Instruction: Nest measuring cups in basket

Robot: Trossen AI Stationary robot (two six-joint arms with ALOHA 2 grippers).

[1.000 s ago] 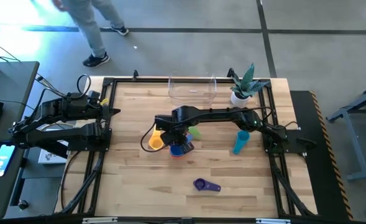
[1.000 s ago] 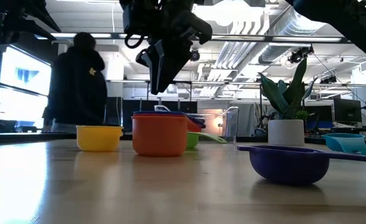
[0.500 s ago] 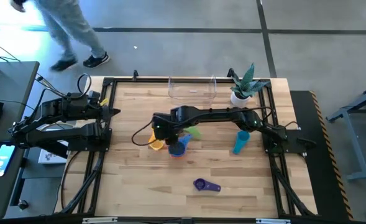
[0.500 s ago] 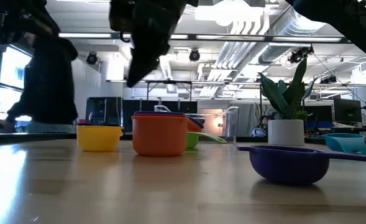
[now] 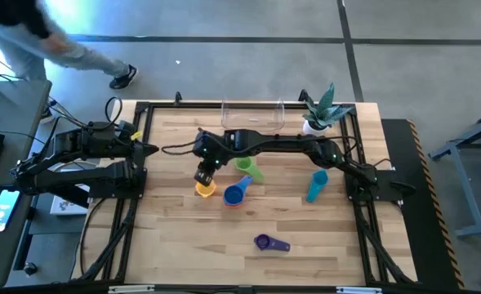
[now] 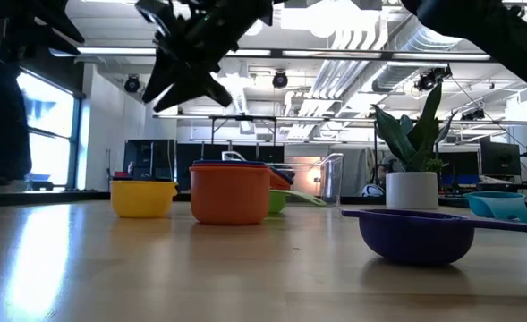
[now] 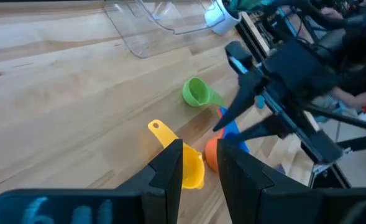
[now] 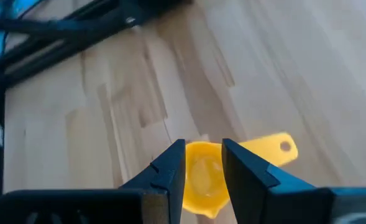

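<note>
Cups lie loose on the counter [image 5: 175,237], none in the basket [image 5: 252,118]; the yellow cup [image 5: 205,189] looks light, stiff and slick, best pinched by its rim or handle. Right claw [image 5: 204,174] hovers over it, parted and empty. An orange cup [image 6: 230,192] hides under the blue [image 5: 235,194] from above; the parked left claw [image 7: 198,165] is parted too.

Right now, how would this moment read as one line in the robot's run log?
right gripper: open, empty, above yellow cup | left gripper: parked at table's left edge | basket: no cups inside
</note>
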